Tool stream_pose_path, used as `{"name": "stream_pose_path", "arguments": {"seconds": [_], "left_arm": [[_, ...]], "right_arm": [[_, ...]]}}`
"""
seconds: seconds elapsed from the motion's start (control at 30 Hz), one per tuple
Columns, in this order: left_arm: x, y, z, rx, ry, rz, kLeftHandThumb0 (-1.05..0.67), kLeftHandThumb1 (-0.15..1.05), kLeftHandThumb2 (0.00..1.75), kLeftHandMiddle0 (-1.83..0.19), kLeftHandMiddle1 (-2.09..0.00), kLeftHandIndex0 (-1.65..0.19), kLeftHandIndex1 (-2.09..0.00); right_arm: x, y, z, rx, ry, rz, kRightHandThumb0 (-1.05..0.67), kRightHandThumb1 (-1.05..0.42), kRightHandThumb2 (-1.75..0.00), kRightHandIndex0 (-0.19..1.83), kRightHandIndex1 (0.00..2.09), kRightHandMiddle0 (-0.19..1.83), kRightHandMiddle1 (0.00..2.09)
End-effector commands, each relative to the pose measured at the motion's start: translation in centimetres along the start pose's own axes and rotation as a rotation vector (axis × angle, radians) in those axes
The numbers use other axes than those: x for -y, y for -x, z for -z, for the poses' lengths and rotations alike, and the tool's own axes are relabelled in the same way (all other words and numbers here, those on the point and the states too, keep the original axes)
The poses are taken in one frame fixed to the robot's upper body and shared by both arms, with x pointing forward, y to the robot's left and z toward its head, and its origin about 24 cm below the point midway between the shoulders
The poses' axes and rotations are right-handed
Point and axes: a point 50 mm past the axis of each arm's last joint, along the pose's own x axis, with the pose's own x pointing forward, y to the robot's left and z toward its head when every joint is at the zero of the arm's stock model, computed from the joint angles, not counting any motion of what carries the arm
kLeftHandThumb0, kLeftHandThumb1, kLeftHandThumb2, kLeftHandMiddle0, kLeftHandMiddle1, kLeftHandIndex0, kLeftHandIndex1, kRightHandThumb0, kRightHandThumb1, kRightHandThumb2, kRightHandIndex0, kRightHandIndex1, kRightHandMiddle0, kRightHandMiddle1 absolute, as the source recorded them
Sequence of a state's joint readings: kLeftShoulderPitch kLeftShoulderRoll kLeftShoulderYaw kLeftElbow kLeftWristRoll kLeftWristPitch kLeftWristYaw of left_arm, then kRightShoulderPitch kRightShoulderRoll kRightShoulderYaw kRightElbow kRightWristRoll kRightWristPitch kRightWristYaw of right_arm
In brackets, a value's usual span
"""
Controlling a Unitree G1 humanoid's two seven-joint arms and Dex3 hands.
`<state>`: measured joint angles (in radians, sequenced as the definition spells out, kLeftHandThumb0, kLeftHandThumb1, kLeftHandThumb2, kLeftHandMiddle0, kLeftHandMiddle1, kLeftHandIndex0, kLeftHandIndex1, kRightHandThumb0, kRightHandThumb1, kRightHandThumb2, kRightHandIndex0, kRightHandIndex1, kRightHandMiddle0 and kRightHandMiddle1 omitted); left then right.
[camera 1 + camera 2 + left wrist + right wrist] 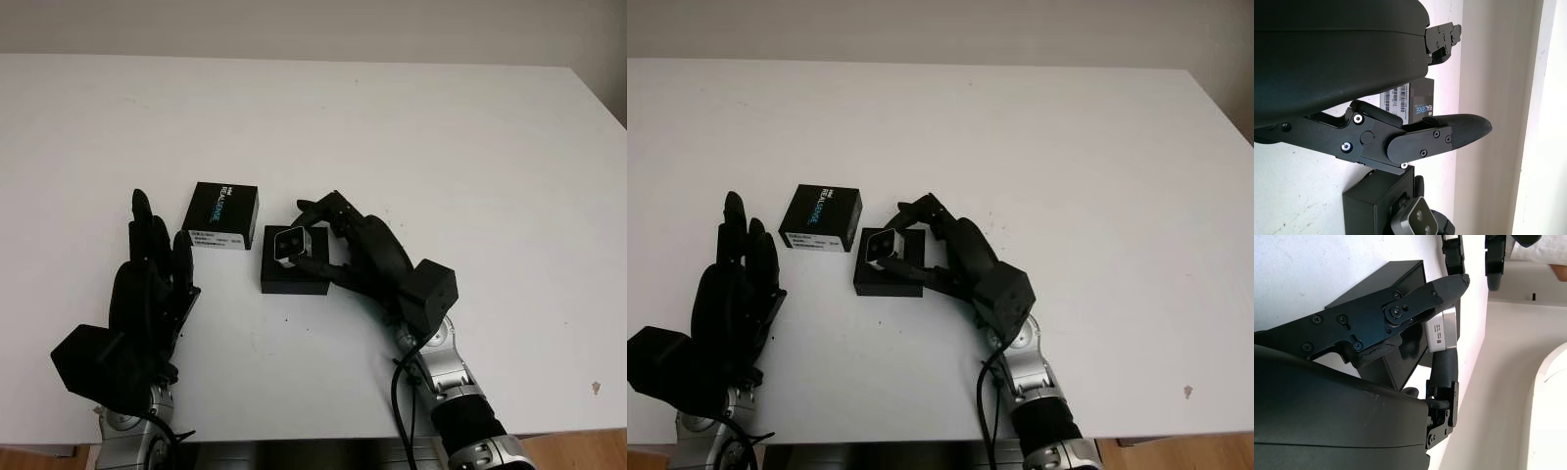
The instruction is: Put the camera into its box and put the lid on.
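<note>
Right robot hand holds camera over box.

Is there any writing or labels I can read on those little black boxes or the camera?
"REALSENSE": printed in white and blue on top of the black lid, which lies on the table beside the open box.
White barcode sticker on the lid's edge: print too small to read.
Sticker on the side of the silver camera, held over the box by the right hand: unreadable.
The left hand, open, bears no text.

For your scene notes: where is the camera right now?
The camera sits over the open black box at table centre, gripped by the right hand, right of the lid.
</note>
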<state>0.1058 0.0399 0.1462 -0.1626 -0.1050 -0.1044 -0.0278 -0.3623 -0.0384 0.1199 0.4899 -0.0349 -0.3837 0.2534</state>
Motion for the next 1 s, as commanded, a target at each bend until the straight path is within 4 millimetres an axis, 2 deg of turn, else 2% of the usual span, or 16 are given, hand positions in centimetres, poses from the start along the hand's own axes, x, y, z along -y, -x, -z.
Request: {"name": "stream_pose_path", "arguments": {"seconds": [0.0,0.37,0.97], "left_arm": [[-0.1,0.0,-0.1,0.006,0.002,-0.001,-0.67,1.05,0.57,0.19,-0.02,0.19,0.00],[-0.1,0.1,-0.1,0.006,-0.004,-0.003,-0.67,1.05,0.58,0.19,-0.02,0.19,-0.01],[-0.1,0.2,0.0,0.002,0.011,-0.004,-0.67,1.05,0.57,0.19,-0.03,0.19,-0.01]], "right_arm": [[-0.9,0.7,1.1,-0.043,-0.019,-0.011,-0.50,-1.05,-0.08,-0.12,0.84,0.21,1.73],[-1.0,0.6,1.1,-0.032,0.020,-0.013,-0.50,-1.05,-0.08,-0.19,0.96,0.19,1.76],[-0.1,0.2,0.9,-0.004,0.082,0.036,-0.47,-1.05,-0.10,-0.18,0.94,0.16,1.75]]}}
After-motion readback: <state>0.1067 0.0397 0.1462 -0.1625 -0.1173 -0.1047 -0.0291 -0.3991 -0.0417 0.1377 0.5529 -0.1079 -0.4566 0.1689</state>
